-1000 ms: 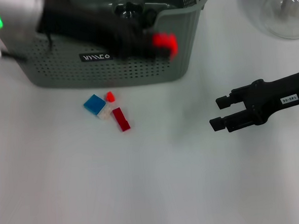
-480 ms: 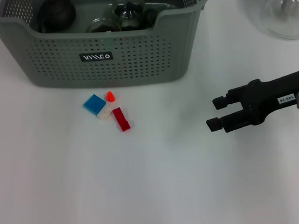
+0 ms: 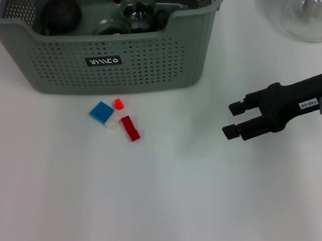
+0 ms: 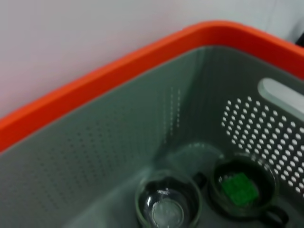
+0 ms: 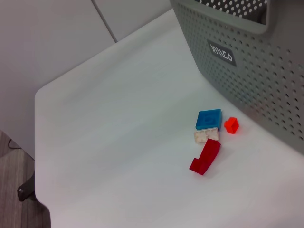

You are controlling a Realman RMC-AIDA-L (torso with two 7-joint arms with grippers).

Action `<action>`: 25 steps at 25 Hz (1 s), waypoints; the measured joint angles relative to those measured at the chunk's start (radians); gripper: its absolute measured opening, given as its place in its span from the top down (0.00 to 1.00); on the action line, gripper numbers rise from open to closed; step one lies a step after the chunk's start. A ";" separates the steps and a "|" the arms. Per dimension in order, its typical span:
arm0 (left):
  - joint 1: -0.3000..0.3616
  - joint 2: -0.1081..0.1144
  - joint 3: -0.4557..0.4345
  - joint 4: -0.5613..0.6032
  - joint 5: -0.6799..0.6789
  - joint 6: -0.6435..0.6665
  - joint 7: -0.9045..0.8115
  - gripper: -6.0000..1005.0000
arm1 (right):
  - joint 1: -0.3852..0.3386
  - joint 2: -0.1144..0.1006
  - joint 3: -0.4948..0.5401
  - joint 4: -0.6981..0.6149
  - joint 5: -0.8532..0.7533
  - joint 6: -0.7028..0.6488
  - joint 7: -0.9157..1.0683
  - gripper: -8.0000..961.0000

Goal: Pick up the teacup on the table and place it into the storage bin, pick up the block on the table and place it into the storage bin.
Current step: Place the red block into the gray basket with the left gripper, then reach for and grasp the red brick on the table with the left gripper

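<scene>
Where the head view looks down, storage bin [image 3: 147, 66] stands at the table's [image 3: 172, 207] far side, glass cups inside. Blue block [image 3: 101, 111], white block [image 3: 113, 121], dark red block [image 3: 130, 128] and small orange block [image 3: 118, 104] lie clustered just before it. Right gripper [image 3: 230, 119] hovers well to their right, fingers apart, empty.

Left wrist view: bin interior, clear teacup [image 4: 167, 202] beside dark cup [image 4: 243, 190]; left gripper's fingers unseen, cannot tell.

Right wrist view: same four blocks near the bin wall.
</scene>
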State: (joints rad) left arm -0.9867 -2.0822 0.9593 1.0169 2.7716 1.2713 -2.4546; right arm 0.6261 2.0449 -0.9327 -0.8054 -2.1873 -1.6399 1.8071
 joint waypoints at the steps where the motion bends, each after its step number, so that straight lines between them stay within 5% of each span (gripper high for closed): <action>1: 0.000 0.000 0.000 0.000 0.000 0.000 0.000 0.60 | 0.000 0.000 0.000 0.000 0.000 0.000 0.000 0.17; 10: 0.002 -0.008 0.009 -0.010 0.032 -0.017 -0.004 0.59 | 0.001 0.000 0.000 0.000 0.000 -0.002 0.000 0.17; 16: 0.014 -0.006 0.002 0.026 0.023 0.001 0.003 0.39 | 0.001 0.001 0.000 0.000 0.000 -0.003 -0.004 0.17; 25: 0.195 -0.005 -0.054 0.457 -0.362 0.189 0.063 0.39 | -0.005 0.002 0.000 0.000 0.002 -0.003 -0.022 0.17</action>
State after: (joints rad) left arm -0.7918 -2.0877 0.9052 1.4740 2.4099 1.4605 -2.3919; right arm 0.6214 2.0464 -0.9327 -0.8054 -2.1857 -1.6429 1.7850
